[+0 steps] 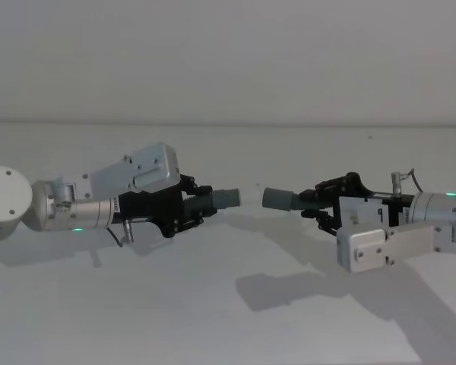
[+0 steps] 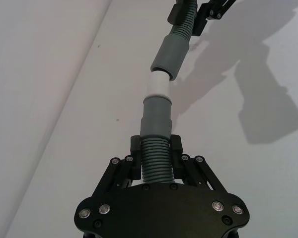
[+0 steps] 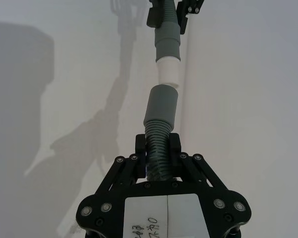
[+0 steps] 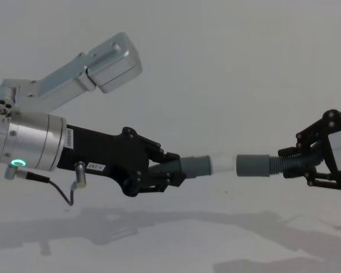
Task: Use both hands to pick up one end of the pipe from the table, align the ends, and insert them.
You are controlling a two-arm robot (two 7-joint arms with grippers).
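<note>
Left black lattice-linkage two-finger gripper (image 4: 170, 170) clamping dark-grey corrugated hose piece with white-tipped grey cuff (image 4: 207, 165); right black gripper (image 4: 307, 162) clamping hose piece with plain grey cuff (image 4: 254, 165). Both hanging above matte white table (image 1: 213, 319), long axes roughly level, cuffs facing each other, tip just meeting mouth. Risk: slight angular offset jamming tip against rim; flexible hose buckling under push.
</note>
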